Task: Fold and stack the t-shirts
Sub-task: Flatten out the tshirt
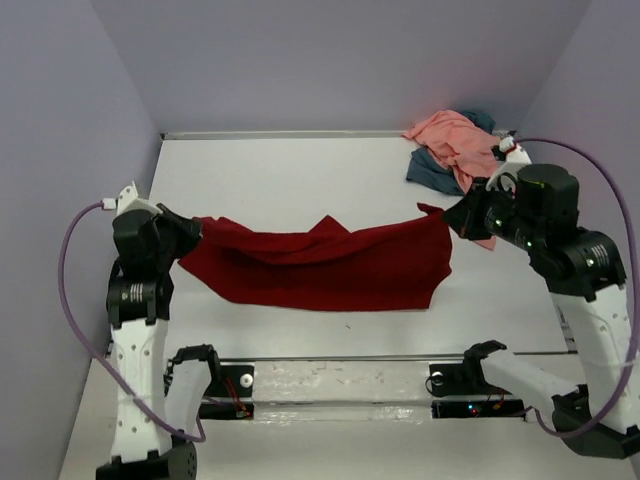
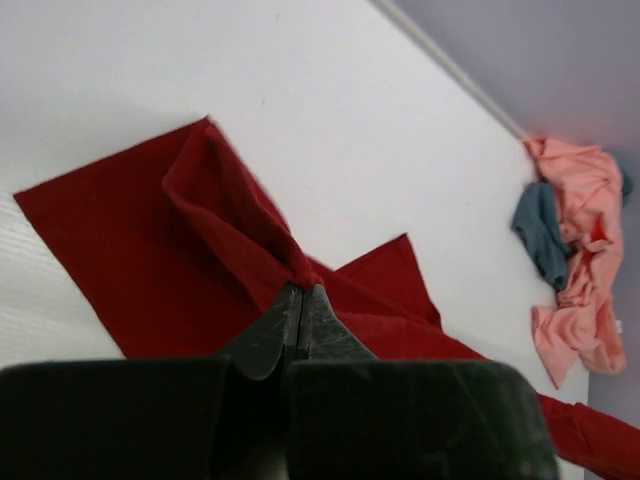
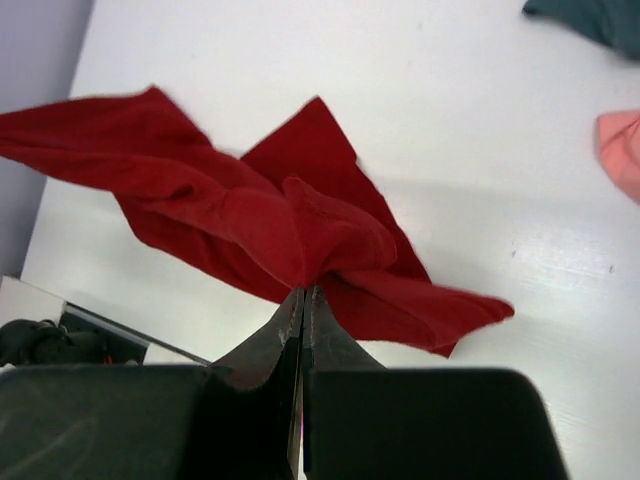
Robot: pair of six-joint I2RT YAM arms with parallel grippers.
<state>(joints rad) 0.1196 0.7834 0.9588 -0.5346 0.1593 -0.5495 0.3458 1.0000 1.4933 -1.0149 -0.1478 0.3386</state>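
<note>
A dark red t-shirt [image 1: 320, 265] hangs stretched between my two grippers above the white table, sagging in the middle. My left gripper [image 1: 192, 232] is shut on its left end; in the left wrist view the cloth [image 2: 220, 230] bunches into the shut gripper [image 2: 300, 290]. My right gripper [image 1: 458, 218] is shut on its right end, where the cloth [image 3: 300, 220] gathers at the shut gripper [image 3: 304, 292]. A salmon pink t-shirt [image 1: 452, 140] lies crumpled at the back right on top of a slate blue-grey t-shirt [image 1: 435, 172].
The white table [image 1: 290, 175] is walled by lilac panels at the left, back and right. A metal rail [image 1: 340, 380] with the arm bases runs along the near edge. The pink and blue-grey heap sits just behind my right arm.
</note>
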